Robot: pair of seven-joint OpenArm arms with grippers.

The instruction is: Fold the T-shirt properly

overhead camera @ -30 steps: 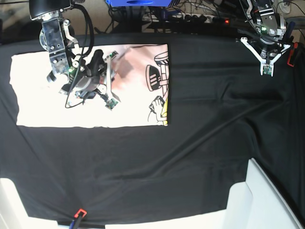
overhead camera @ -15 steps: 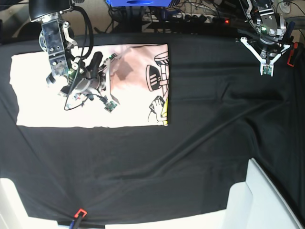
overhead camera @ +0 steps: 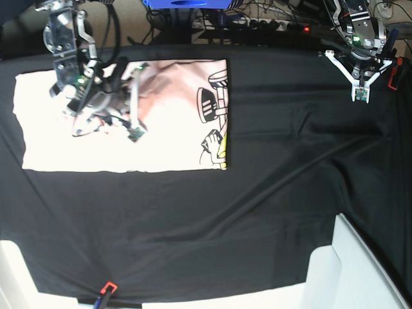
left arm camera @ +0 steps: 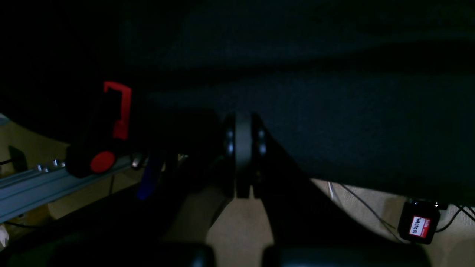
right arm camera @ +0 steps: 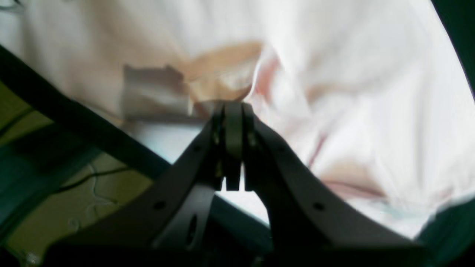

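The pale pink T-shirt (overhead camera: 174, 145) lies flat as a folded rectangle on the left of the black table cloth (overhead camera: 277, 180). Its black-yellow cartoon print (overhead camera: 215, 109) shows along its right edge. My right gripper (overhead camera: 134, 131) is over the shirt's upper left part with its jaws together. In the right wrist view its tips (right arm camera: 232, 111) sit at a small wrinkle in the shirt (right arm camera: 352, 92), and I cannot tell if any cloth is pinched. My left gripper (overhead camera: 360, 96) is shut and empty above the cloth at the far right. It also shows in the left wrist view (left arm camera: 243, 122).
A red clamp (overhead camera: 393, 74) holds the cloth at the far right edge and shows in the left wrist view (left arm camera: 117, 107). Another clamp (overhead camera: 108, 288) sits at the front edge. A white box (overhead camera: 360, 270) stands at the front right. Cables lie behind the table.
My right gripper has moved left and toward the back over the shirt. The shirt's outline is the same. The left arm has not moved.
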